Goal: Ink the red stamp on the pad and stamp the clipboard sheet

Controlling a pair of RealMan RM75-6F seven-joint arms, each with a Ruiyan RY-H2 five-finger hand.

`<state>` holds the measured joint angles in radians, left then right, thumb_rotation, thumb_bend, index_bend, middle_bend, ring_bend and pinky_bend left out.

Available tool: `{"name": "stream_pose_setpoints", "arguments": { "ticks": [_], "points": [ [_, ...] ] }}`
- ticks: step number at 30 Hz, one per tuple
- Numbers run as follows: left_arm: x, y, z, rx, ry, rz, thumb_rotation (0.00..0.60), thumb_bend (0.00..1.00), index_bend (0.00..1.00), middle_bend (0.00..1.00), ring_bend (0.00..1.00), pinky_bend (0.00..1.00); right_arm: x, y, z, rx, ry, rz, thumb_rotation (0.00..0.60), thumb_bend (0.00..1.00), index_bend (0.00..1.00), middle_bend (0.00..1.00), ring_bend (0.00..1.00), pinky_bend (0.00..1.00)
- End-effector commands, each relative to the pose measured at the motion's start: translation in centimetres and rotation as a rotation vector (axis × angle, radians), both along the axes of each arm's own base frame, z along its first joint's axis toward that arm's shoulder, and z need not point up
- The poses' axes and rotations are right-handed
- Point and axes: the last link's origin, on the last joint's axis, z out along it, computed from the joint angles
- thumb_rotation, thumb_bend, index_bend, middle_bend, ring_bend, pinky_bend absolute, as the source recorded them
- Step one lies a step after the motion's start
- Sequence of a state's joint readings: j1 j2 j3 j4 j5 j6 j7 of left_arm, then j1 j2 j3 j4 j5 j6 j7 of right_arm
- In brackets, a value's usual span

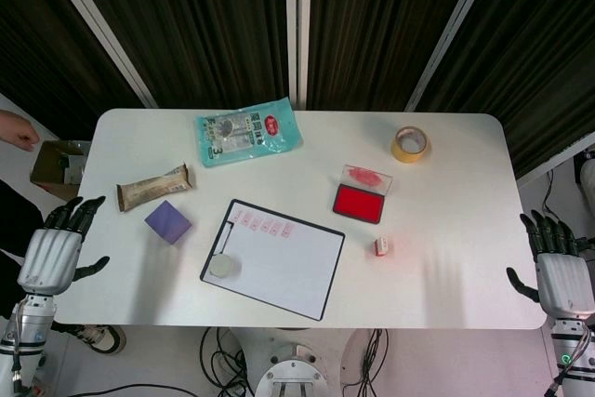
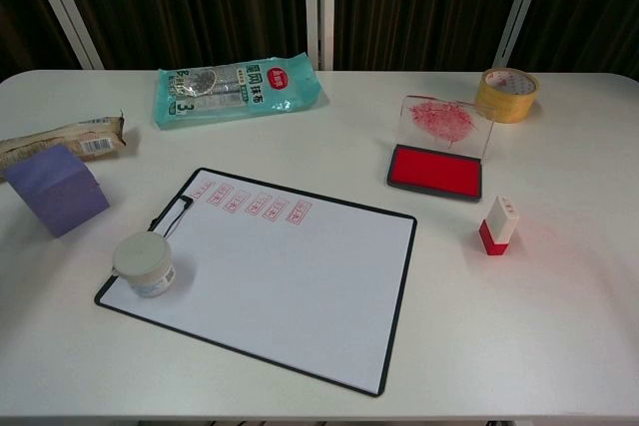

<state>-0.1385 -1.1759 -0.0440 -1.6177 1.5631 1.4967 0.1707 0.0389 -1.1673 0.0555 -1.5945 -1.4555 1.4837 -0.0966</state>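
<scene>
The red stamp (image 2: 498, 225) stands upright on the counter (image 2: 559, 326), just right of the clipboard sheet (image 2: 285, 276) and near the open ink pad (image 2: 435, 171), whose lid is tilted up. Six red prints run along the sheet's top edge, and a small round jar (image 2: 144, 263) sits on its clip end. The left robot hand (image 1: 58, 248) and right robot hand (image 1: 558, 265) hover at the counter's side edges, fingers spread, holding nothing.
</scene>
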Motion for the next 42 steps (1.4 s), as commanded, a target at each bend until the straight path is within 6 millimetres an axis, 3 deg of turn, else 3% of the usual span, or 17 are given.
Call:
{"name": "stream_pose_setpoints", "arguments": {
  "ticks": [1, 17, 19, 21, 24, 26, 29, 34, 38, 42],
  "points": [
    [-0.1, 0.0, -0.2, -0.003, -0.004, 0.005, 0.6, 0.0, 0.11, 0.17, 0.12, 0.21, 0.0, 0.0, 0.0, 0.002, 0.002, 0.0, 0.6, 0.19, 0.0, 0.0, 0.0, 0.0],
    [-0.7, -0.2, 0.3, 0.013, 0.0, 0.028, 0.6, 0.0, 0.11, 0.17, 0.12, 0.21, 0.2, -0.3, 0.0, 0.011, 0.01, 0.037, 0.6, 0.19, 0.0, 0.0, 0.0, 0.0],
    [-0.8, -0.3, 0.3, 0.015, -0.003, 0.03, 0.6, 0.0, 0.11, 0.17, 0.12, 0.21, 0.5, -0.7, 0.1, 0.012, 0.025, 0.078, 0.6, 0.19, 0.0, 0.0, 0.0, 0.06],
    [-0.8, -0.3, 0.3, 0.008, -0.001, 0.031, 0.6, 0.0, 0.11, 0.17, 0.12, 0.21, 0.9, -1.2, 0.3, 0.014, 0.052, 0.129, 0.6, 0.19, 0.0, 0.0, 0.05, 0.21],
    [-0.7, -0.4, 0.4, 0.005, 0.01, 0.029, 0.6, 0.0, 0.11, 0.17, 0.12, 0.21, 1.7, -2.1, 0.4, 0.03, 0.089, 0.196, 0.6, 0.2, 0.0, 0.0, 0.22, 0.49],
    [-0.7, -0.4, 0.3, 0.008, 0.003, 0.031, 0.6, 0.0, 0.11, 0.17, 0.12, 0.21, 2.3, -2.7, 0.4, 0.048, 0.112, 0.239, 0.6, 0.2, 0.0, 0.0, 0.28, 0.59],
    [-0.7, -0.5, -0.2, 0.0, -0.01, 0.034, 0.6, 0.0, 0.11, 0.17, 0.12, 0.21, 3.2, -3.6, 0.0, 0.087, 0.163, 0.291, 0.6, 0.2, 0.0, 0.04, 0.34, 0.63],
    [-0.9, -0.7, -0.6, -0.011, -0.013, 0.041, 0.6, 0.0, 0.11, 0.17, 0.12, 0.21, 3.5, -5.0, -0.9, 0.155, 0.268, 0.336, 0.6, 0.21, 0.0, 0.09, 0.32, 0.62],
    [-1.1, -0.7, -0.7, -0.018, -0.011, 0.049, 0.6, 0.0, 0.11, 0.17, 0.12, 0.21, 2.9, -5.9, -2.2, 0.262, 0.335, 0.336, 0.6, 0.22, 0.01, 0.12, 0.16, 0.37],
    [-1.3, -0.7, -0.8, -0.023, -0.011, 0.057, 0.6, 0.0, 0.11, 0.17, 0.12, 0.21, 2.9, -6.1, -4.2, 0.349, 0.367, 0.364, 0.6, 0.22, 0.01, 0.13, 0.14, 0.29]
  ]
}}
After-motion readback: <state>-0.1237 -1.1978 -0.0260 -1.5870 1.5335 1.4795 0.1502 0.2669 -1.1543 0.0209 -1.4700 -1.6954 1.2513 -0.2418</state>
